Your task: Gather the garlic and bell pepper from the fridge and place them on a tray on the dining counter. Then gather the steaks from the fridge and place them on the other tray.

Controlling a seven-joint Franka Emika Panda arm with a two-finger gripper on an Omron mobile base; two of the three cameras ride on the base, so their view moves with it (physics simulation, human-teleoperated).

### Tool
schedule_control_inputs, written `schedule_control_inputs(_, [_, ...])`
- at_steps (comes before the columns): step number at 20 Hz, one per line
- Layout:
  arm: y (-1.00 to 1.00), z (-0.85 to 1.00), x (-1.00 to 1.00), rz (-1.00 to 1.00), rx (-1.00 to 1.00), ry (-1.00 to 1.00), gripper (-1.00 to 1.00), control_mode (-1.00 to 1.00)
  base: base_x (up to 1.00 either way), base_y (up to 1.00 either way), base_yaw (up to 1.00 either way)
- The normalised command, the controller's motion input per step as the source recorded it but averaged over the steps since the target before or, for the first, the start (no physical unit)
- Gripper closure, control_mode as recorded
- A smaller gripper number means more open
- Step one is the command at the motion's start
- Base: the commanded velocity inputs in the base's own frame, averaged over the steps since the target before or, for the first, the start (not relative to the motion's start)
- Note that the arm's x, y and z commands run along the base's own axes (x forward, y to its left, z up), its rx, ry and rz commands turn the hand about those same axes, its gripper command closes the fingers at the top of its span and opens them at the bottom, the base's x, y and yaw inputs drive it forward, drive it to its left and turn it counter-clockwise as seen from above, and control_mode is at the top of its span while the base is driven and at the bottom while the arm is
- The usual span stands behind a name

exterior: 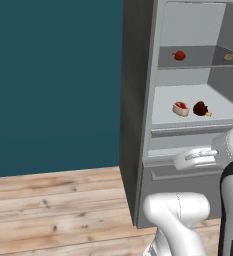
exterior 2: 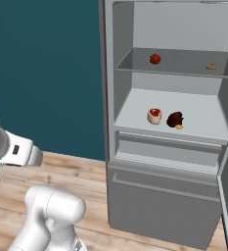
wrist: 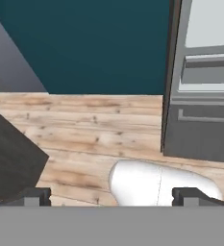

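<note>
**Meanwhile, all four foods sit in the open fridge**

Inside the fridge [exterior 2: 135, 162], the bell pepper [exterior 2: 155, 59] rests on the upper shelf, with the garlic [exterior 2: 211, 65] well apart from it near that shelf's far end. One shelf below lie the steaks, the raw red cut [exterior 2: 154, 115] just beside the dark brown one [exterior 2: 175, 119]. Short of the fridge, over the wooden floor [wrist: 84, 129], the gripper [wrist: 111, 197] has its jaws spread wide, grasping nothing.

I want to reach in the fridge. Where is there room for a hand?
Upper shelf: wide bare stretch between the bell pepper and the garlic. Lower shelf: bare to the left of the raw steak and right of the brown steak. Those two steaks sit close together.
</note>
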Motion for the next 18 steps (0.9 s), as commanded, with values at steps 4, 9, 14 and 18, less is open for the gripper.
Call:
schedule_control_inputs(4, [0.00, -0.39, -0.05, -0.18, 0.00, -0.16, -1.00, -1.00, 0.00, 0.00, 0.00])
schedule_control_inputs(9, [-0.04, -0.18, -0.18, -0.07, 0.00, -0.01, -1.00, 1.00, -0.01, 0.00, -0.01])
schedule_control_inputs(14, [0.00, 0.00, 0.00, 0.00, 0.00, 0.00, -1.00, 1.00, -0.20, -0.35, -0.08])
schedule_control_inputs(18, [0.00, 0.00, 0.00, 0.00, 0.00, 0.00, -1.00, 1.00, -0.01, -0.62, -0.03])
